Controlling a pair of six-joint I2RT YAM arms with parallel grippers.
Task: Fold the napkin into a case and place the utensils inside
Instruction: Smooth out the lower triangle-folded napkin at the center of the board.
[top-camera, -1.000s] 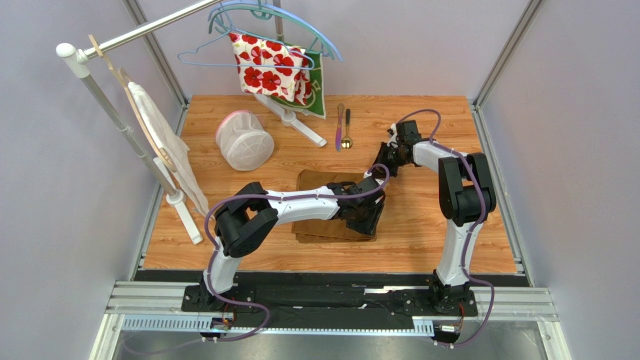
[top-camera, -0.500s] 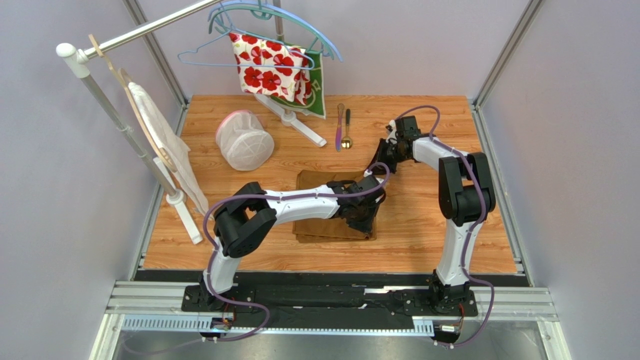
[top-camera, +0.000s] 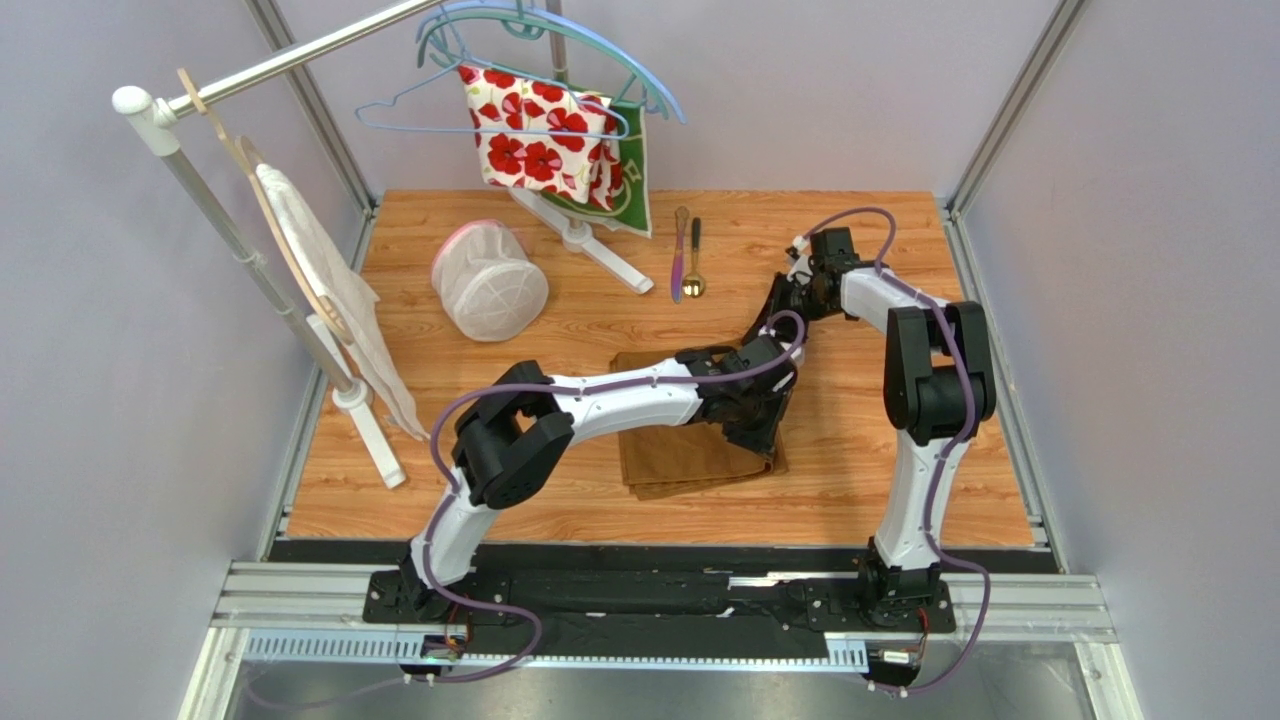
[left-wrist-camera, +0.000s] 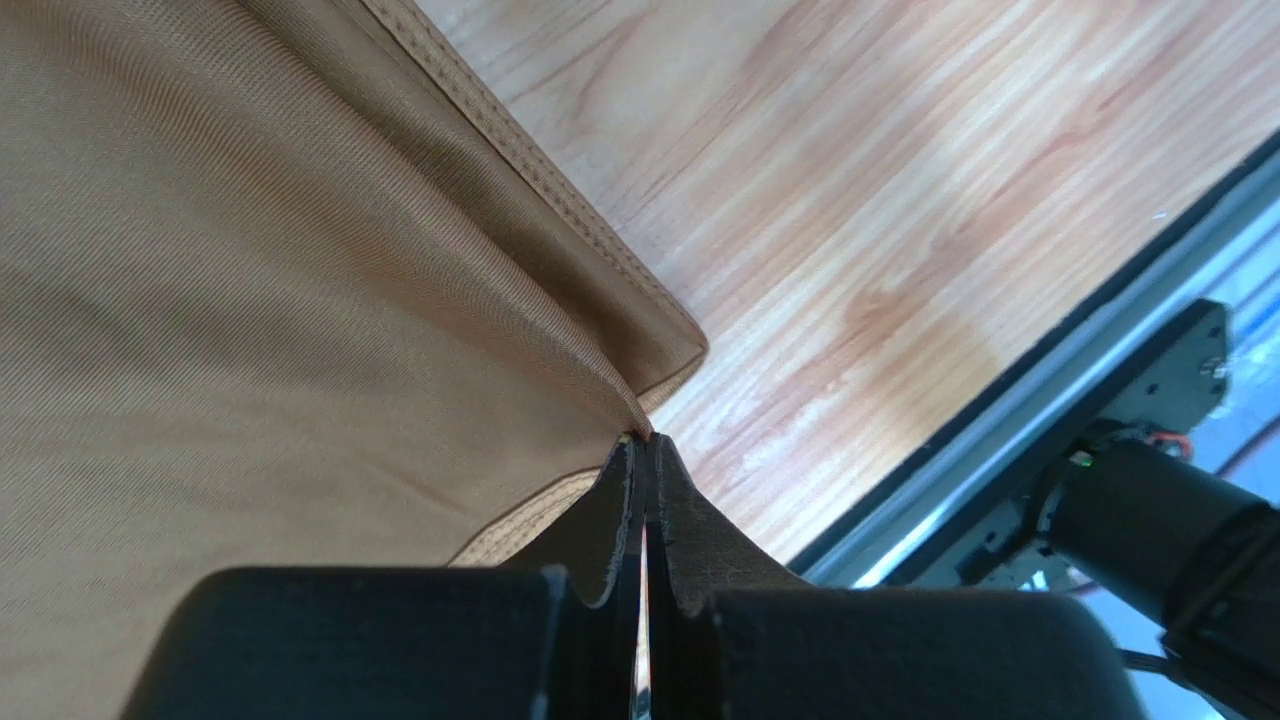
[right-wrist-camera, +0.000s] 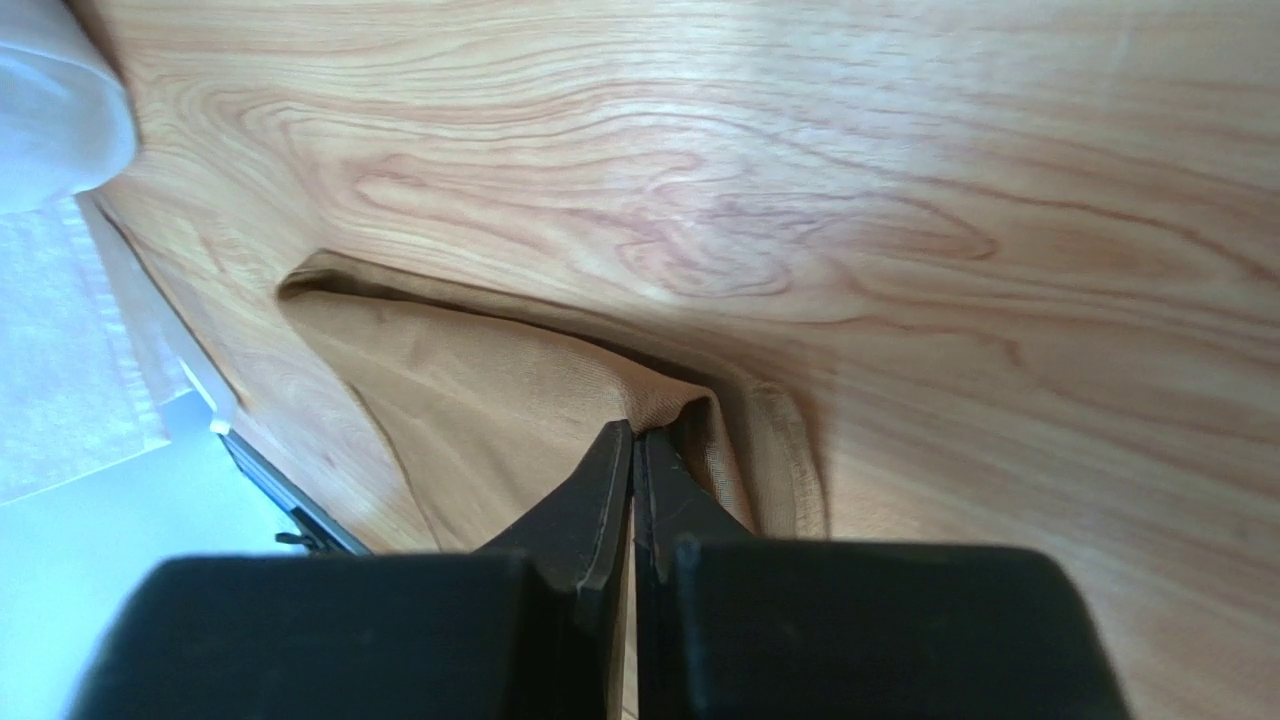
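We see the white-and-black left arm (top-camera: 624, 402) reaching right, black left gripper (left-wrist-camera: 646, 450) pinched shut; right arm (top-camera: 906, 503) bent back, right gripper (right-wrist-camera: 634, 443) likewise shut.

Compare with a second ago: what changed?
The left gripper closed on a corner of the napkin; it shifted right, dragging the napkin along. The right gripper kept its pinch on it. The utensils and hanging cloths stayed put.

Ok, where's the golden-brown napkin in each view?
Top external: napkin mid-frame, partly under the left arm.
Left wrist: fills the left side, its corner at centre.
Right wrist: lower centre-left.
Shared landmark: the wooden tabletop.
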